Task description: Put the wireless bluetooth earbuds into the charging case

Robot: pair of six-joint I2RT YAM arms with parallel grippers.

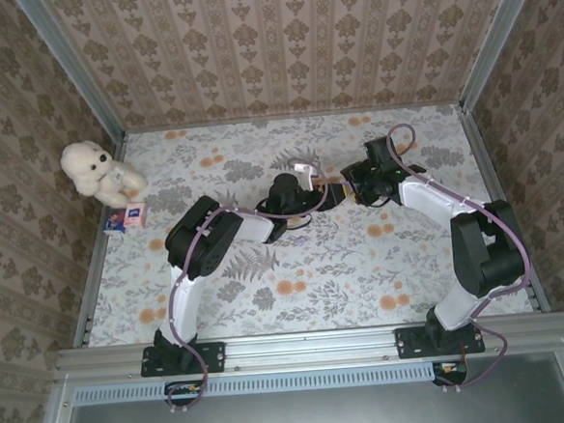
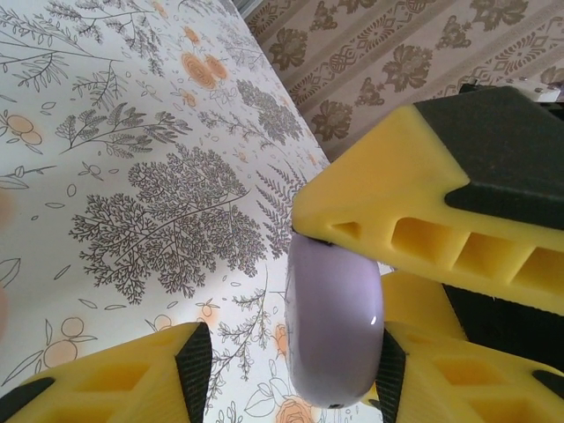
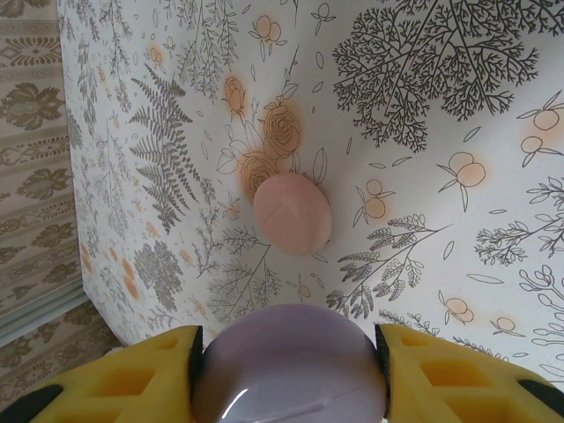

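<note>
A lilac charging case (image 3: 289, 366), round and glossy, hangs above the floral cloth with my right gripper (image 3: 289, 370) shut on it, both pads pressed to its sides. In the left wrist view the same charging case (image 2: 335, 326) shows edge-on, with the right gripper's yellow fingers (image 2: 423, 203) clamped over it. My left gripper (image 2: 293, 363) stands open around its lower end: the right pad touches the case and a gap remains at the left pad. From above, both grippers (image 1: 334, 192) meet at the table's middle. The earbuds are out of view.
A pale pink round case (image 3: 293, 213) lies shut on the cloth under the right gripper. A white teddy bear (image 1: 95, 171) and a small box (image 1: 126, 218) sit at the far left. Patterned walls and metal rails (image 1: 498, 187) bound the table.
</note>
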